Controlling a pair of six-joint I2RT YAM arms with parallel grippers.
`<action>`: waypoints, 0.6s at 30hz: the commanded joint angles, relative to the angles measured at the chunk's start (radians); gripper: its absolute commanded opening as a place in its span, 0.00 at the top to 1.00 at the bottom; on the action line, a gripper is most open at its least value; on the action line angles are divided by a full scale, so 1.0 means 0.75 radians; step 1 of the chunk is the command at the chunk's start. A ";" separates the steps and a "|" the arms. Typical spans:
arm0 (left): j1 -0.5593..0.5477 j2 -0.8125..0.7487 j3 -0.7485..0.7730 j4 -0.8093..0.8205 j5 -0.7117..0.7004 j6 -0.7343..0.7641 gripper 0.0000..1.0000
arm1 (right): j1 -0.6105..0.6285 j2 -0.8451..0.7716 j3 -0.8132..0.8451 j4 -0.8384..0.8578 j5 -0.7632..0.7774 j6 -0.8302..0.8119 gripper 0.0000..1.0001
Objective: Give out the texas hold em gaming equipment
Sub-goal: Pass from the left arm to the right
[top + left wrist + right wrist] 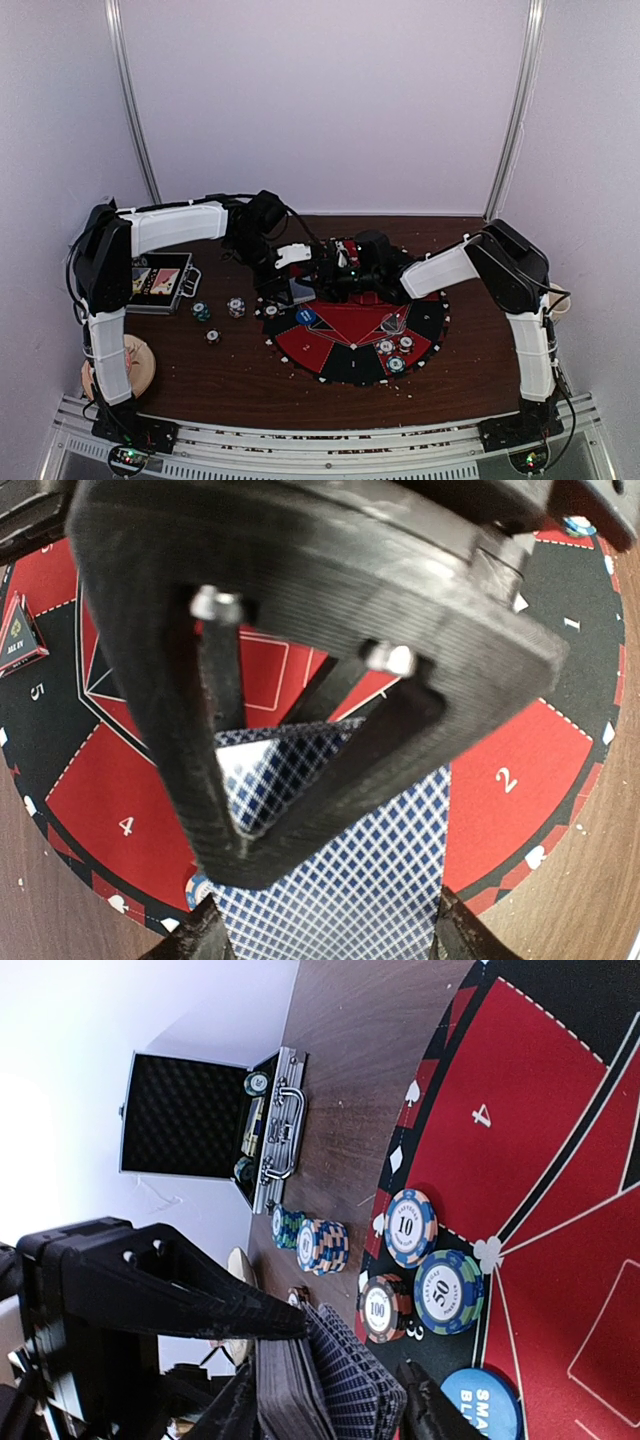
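Note:
My right gripper [338, 268] [325, 1412] is shut on a deck of blue-checked playing cards [300, 1390], held above the left edge of the round mat [345, 322]. My left gripper [298, 284] [325, 942] meets it there. A checked card [365, 865] spans the gap between its fingertips, edge to edge. The right gripper's black finger crosses in front of that card. Three chips marked 10 [411, 1226], 50 [448, 1291] and 100 [383, 1308] lie on the mat's rim, with a blue blind button [482, 1405] [305, 316] beside them. Three more chips [396, 352] lie at the mat's near right.
An open metal case [160, 280] [205, 1125] stands at the left. Chip stacks [201, 311] [236, 306] [213, 336] sit on the brown table between the case and the mat. A pale round object [142, 365] lies by the left arm's base. A triangular "all in" marker [20, 640] sits on the mat.

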 commanded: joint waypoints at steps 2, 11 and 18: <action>-0.009 -0.048 -0.005 0.037 0.014 0.024 0.39 | 0.000 0.007 -0.016 0.029 -0.051 -0.012 0.49; -0.009 -0.045 -0.004 0.037 0.008 0.027 0.39 | 0.012 0.008 -0.013 0.025 -0.083 -0.031 0.50; -0.009 -0.049 -0.012 0.037 0.010 0.035 0.36 | 0.015 0.005 -0.016 0.037 -0.099 -0.020 0.91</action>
